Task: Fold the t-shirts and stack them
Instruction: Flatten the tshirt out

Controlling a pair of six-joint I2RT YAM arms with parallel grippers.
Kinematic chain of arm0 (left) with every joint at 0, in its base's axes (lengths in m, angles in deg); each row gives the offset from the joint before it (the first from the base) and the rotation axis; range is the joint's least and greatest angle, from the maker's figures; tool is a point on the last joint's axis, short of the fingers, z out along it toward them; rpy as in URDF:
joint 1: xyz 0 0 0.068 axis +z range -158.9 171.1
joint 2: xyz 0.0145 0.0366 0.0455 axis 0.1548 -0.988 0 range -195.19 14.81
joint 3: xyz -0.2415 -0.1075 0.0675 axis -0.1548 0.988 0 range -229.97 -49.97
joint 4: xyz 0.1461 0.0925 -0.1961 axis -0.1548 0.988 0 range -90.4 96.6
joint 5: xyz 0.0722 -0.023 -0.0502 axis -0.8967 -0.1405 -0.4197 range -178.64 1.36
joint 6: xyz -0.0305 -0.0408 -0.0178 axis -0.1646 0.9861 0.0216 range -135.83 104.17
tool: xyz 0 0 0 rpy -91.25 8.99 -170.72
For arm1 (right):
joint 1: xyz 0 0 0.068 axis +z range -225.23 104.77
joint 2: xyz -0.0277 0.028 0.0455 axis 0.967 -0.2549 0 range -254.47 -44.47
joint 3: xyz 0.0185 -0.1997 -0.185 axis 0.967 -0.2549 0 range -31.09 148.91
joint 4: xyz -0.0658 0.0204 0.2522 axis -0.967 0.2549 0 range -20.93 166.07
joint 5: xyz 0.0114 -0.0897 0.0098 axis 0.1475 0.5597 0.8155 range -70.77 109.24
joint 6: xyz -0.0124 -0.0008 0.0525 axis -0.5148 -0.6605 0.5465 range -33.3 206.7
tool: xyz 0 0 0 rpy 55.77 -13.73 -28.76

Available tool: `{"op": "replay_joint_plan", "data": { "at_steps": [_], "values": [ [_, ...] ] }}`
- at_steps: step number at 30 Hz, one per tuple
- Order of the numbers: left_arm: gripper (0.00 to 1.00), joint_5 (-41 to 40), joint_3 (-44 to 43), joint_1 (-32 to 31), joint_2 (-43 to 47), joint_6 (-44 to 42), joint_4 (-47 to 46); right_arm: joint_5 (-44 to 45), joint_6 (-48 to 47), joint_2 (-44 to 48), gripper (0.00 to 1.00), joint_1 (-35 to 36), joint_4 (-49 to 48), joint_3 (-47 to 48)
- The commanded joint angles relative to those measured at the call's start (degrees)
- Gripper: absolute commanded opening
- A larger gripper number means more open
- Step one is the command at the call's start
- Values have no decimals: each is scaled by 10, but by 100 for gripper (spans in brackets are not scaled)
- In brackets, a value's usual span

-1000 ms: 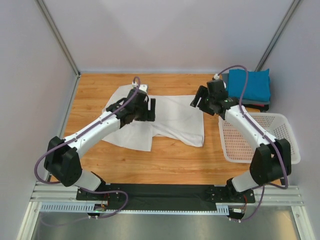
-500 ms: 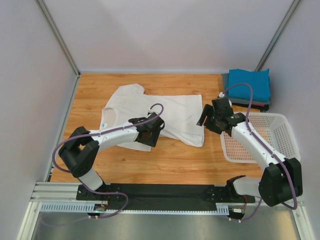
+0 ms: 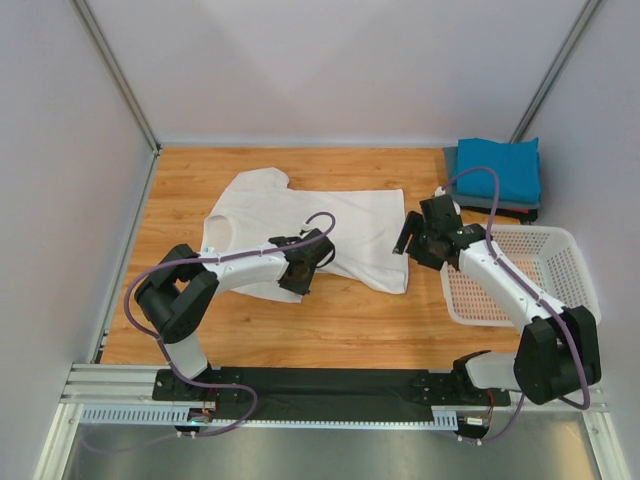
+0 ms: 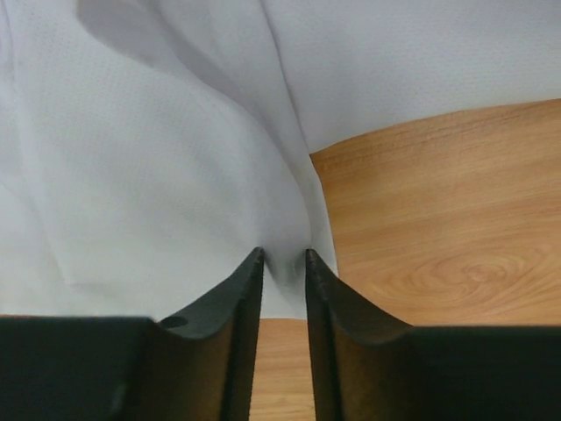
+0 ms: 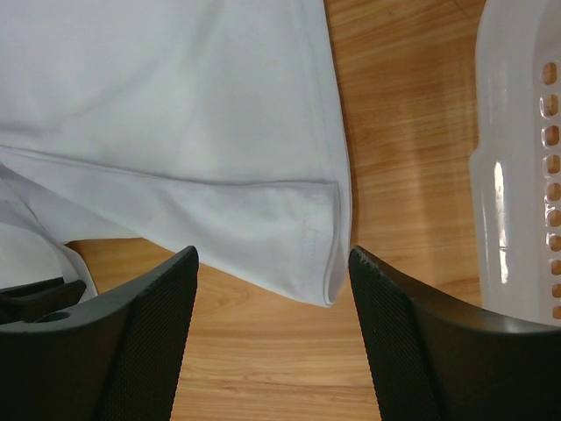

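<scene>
T-shirts: we count one white t-shirt (image 3: 340, 225) spread flat on the wooden table (image 3: 350, 320), neck toward the left. In the far right corner sits one folded stack, a teal t-shirt (image 3: 500, 168) on top of a dark grey t-shirt (image 3: 505, 208). We cannot tell whether the stack holds more. One white mesh basket (image 3: 575, 240) stands at the right, near that stack. Of the two grippers, the left gripper (image 4: 283, 254) is clenched on a fold at the white t-shirt's near edge, with cloth pinched in the narrow gap. The right gripper (image 5: 272, 254) is spread wide above the shirt's near right hem corner, grasping nothing.
</scene>
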State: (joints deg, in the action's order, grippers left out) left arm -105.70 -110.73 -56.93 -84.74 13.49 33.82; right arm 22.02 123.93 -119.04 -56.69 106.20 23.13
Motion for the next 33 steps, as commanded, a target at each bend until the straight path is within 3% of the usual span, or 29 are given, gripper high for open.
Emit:
{"op": "replay_joint_plan", "data": {
  "at_steps": [1, 4, 5, 11, 16, 24, 33],
  "values": [
    [28, 27, 7, -3, 4, -4, -9, 10, 6, -13, 71, -2, -9, 12],
    [3, 30, 15, -3, 13, -4, 0, 6, 8, -20, 71, -2, -15, 13],
    [0, 32, 17, -3, 20, -7, 10, 6, 8, -22, 71, -2, -16, 13],
    [0, 72, 44, -7, 116, -30, 51, 3, 6, -30, 71, -2, -21, 12],
    [0, 143, -13, -7, 145, -24, 149, 5, 6, -39, 71, -2, -26, 10],
    [0, 223, 66, -9, 213, 29, 187, -13, 23, -66, 72, -2, -67, -11],
    [0, 253, 109, -36, 281, 40, 236, -45, 32, -104, 72, -2, -84, -6]
  ]
}}
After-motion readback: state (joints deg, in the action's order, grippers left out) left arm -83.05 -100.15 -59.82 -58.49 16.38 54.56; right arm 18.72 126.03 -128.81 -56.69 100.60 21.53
